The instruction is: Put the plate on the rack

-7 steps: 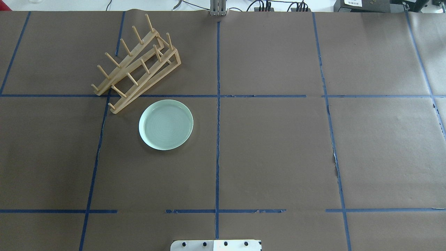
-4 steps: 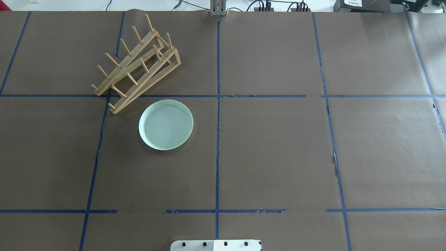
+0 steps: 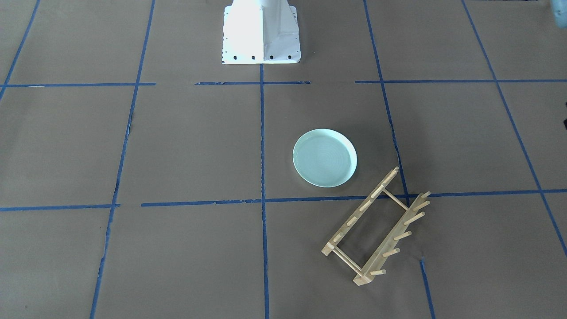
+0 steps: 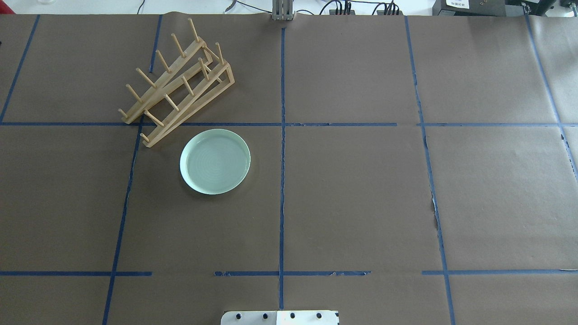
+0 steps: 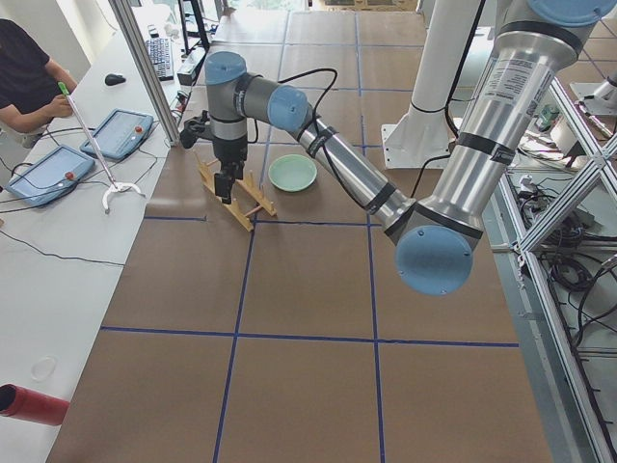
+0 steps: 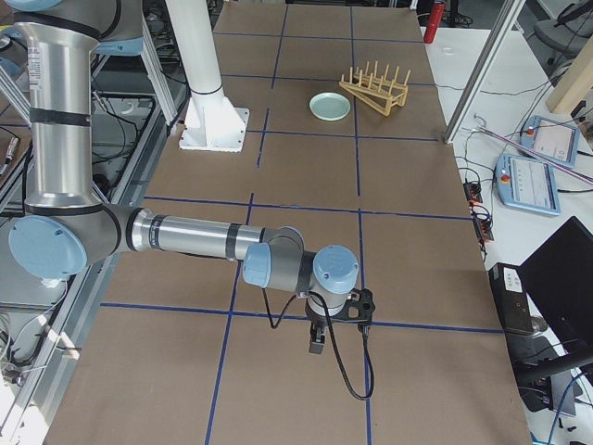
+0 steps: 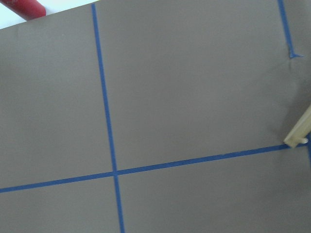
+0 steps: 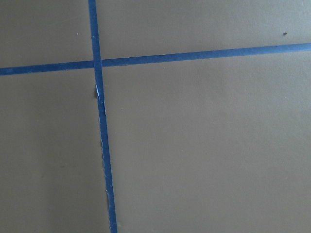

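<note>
The pale mint-green plate [image 4: 215, 161] lies flat on the brown paper, left of the table's middle; it also shows in the front view [image 3: 324, 157]. The wooden rack [image 4: 178, 85] stands just behind it, set diagonally, with no plate in it [image 3: 376, 226]. A corner of the rack shows at the right edge of the left wrist view [image 7: 299, 131]. My left gripper [image 5: 227, 183] hangs above the table near the rack's outer end; I cannot tell whether it is open. My right gripper [image 6: 317, 341] hangs low over the far right of the table, far from the plate; I cannot tell its state.
The white robot base [image 3: 260, 31] stands at the near middle edge. Blue tape lines cross the paper. A red cylinder [image 7: 24, 7] lies off the table's left end. An operator with control pendants [image 5: 43, 174] sits at the side bench.
</note>
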